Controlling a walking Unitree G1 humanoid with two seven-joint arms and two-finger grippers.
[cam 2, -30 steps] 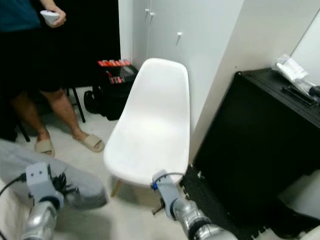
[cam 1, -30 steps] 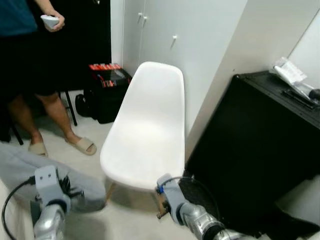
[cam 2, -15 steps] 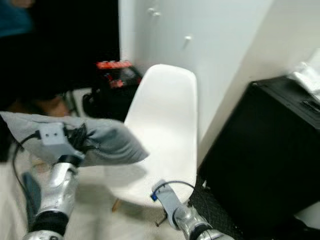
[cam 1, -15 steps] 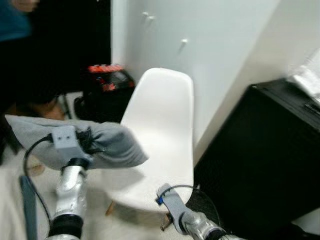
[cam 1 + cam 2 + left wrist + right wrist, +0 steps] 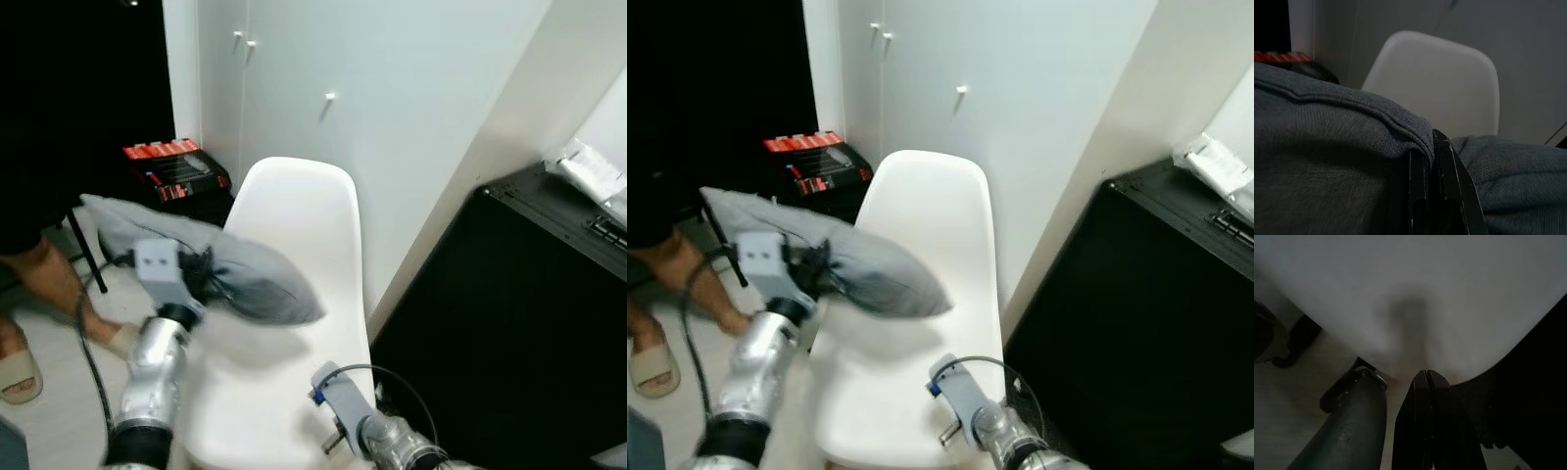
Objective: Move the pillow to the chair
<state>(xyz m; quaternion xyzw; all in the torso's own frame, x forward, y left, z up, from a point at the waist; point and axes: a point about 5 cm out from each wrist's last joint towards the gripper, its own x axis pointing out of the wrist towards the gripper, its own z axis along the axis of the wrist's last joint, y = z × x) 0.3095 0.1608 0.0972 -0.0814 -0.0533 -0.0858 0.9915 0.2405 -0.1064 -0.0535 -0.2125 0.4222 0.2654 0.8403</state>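
White cupboard doors (image 5: 294, 88) fill the upper middle of the head view, with a black cabinet (image 5: 519, 294) at the right edge and a red-and-black box (image 5: 174, 168) on the floor at upper left. At centre stands the white chair (image 5: 304, 225), its seat running down to the bottom of the frame. The left gripper (image 5: 1431, 147) is pinched tight on a fold of the grey pillow (image 5: 245, 279) — held in the air at left of centre, above the front of the seat. The right gripper (image 5: 1426, 382) hangs low at bottom centre, fingers pressed together and carrying nothing. A person's leg (image 5: 44, 279) and sandal (image 5: 20, 377) show at far left.
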